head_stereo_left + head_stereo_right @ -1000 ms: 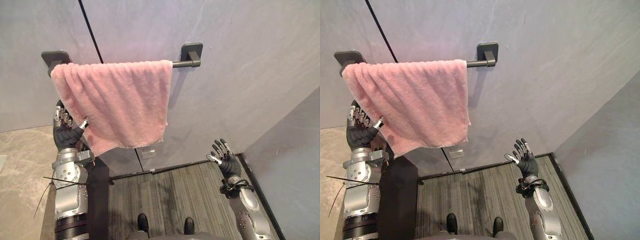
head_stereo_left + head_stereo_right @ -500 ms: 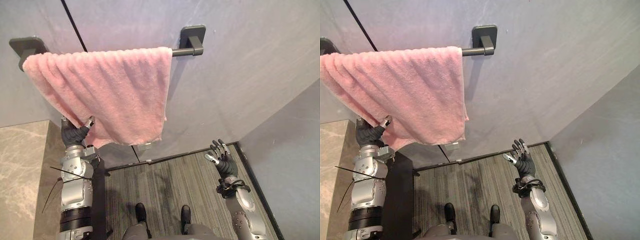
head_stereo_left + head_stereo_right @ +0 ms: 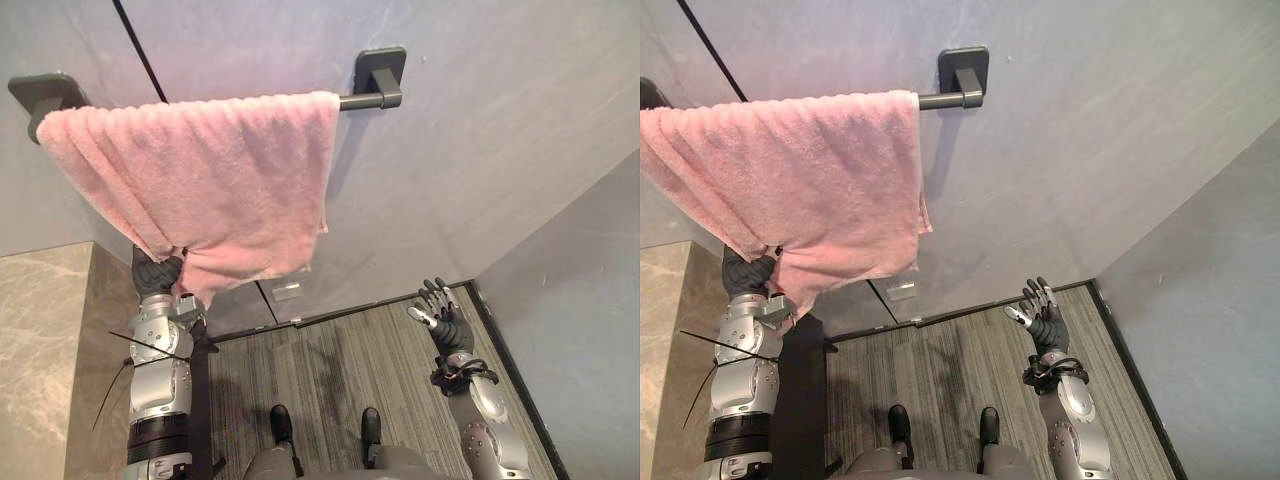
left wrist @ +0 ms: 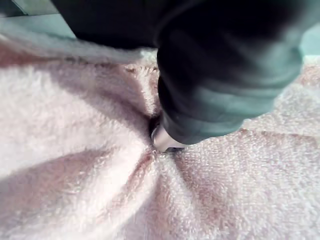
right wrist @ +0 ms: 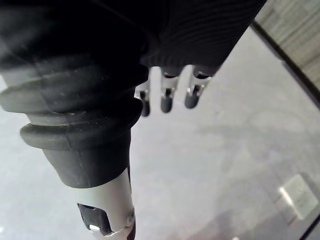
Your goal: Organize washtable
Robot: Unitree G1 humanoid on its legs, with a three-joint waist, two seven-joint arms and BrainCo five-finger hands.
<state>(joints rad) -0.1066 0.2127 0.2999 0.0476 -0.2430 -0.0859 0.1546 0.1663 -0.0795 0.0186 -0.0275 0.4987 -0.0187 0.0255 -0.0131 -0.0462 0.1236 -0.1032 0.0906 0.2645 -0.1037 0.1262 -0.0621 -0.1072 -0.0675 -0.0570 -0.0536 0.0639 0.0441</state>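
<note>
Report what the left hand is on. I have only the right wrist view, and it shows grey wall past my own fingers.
Observer: The left hand is up at the lower edge of a pink towel, pinching the cloth so that it puckers.
Operator: Say where that towel hangs.
Observer: It is draped over a dark towel bar on the grey wall, covering the bar's left part. The right end is bare.
Operator: Place my right hand against all that.
Observer: The right hand is open in the air, lower than the towel and off to its right, touching nothing.
</note>
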